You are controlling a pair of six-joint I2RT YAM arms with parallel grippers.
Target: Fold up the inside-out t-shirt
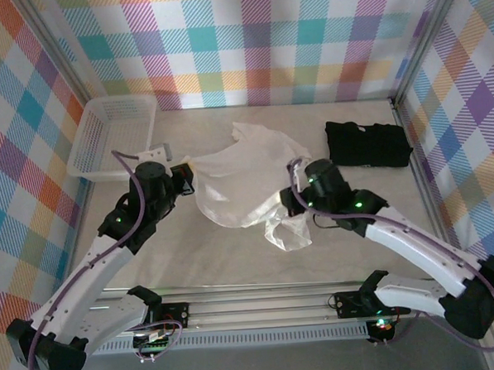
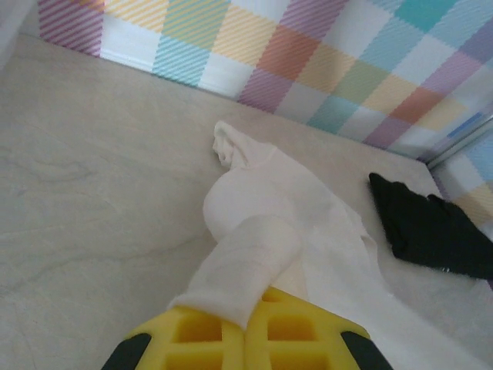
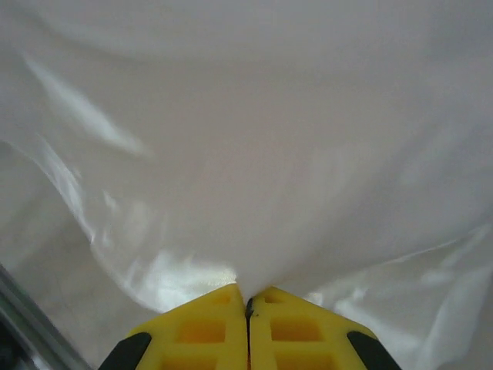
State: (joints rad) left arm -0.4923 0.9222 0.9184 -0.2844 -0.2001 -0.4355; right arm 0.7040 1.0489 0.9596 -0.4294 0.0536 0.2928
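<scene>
Counting what is in view gives one shirt point(image 1: 238, 173), one black garment point(image 1: 367, 144) and one basket point(image 1: 85, 139), with two grippers on the shirt.

The shirt is white and crumpled. It is held up over the middle of the table, and one narrow end reaches toward the middle of the far edge. A loose bunch of it hangs toward the near edge, just beside the right gripper point(image 1: 289, 203).

The black garment is folded and lies near the far right corner, apart from the shirt. The basket is white and stands in the far left corner, well apart from both garments.

The left gripper point(image 1: 184, 176) sits at the shirt's left edge. In the left wrist view its yellow fingers point(image 2: 200, 331) are closed tight on a twisted roll of the shirt point(image 2: 262, 208). The roll comes out from between them and widens toward the far edge. The black garment point(image 2: 427, 227) lies to the right of it.

The right gripper holds the shirt's near right part. In the right wrist view the gripper point(image 3: 248, 304) is fully closed, its two yellow fingers point(image 3: 204, 331) pressed together. A thin pinch of shirt point(image 3: 246, 154) is caught at the seam between them, and the cloth fans out in smooth, shiny folds.
</scene>
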